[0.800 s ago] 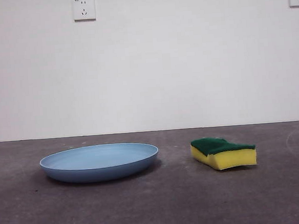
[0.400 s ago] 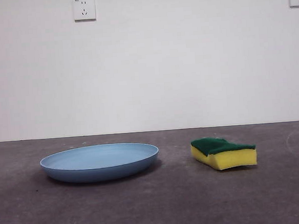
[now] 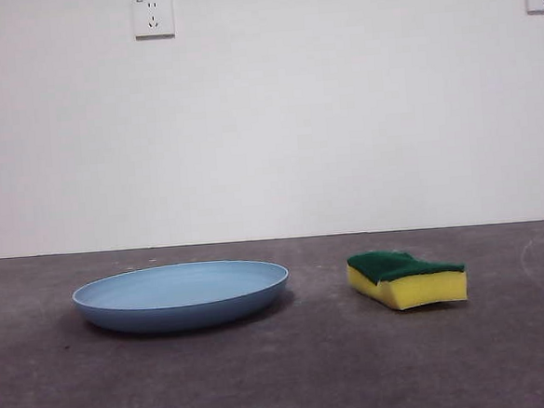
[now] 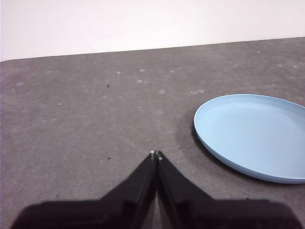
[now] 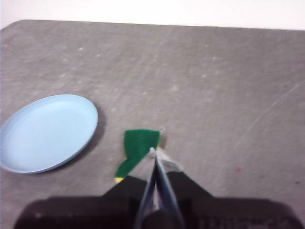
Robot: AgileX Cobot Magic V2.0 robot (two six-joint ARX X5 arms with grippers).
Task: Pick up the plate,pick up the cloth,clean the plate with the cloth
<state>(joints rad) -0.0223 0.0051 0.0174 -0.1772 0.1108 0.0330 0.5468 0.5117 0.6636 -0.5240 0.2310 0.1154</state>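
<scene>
Front cam low, level; wrist cams share plate (image 4: 252, 136).

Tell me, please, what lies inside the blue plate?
Nothing: the plate shows a bare light-blue inside in both wrist views. The sponge lies apart on the table. What is under the plate is hidden.

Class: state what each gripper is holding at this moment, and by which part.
Nothing is held. The left gripper and the right gripper both have shut, empty jaws. The plate and the sponge lie on the table, untouched.
</scene>
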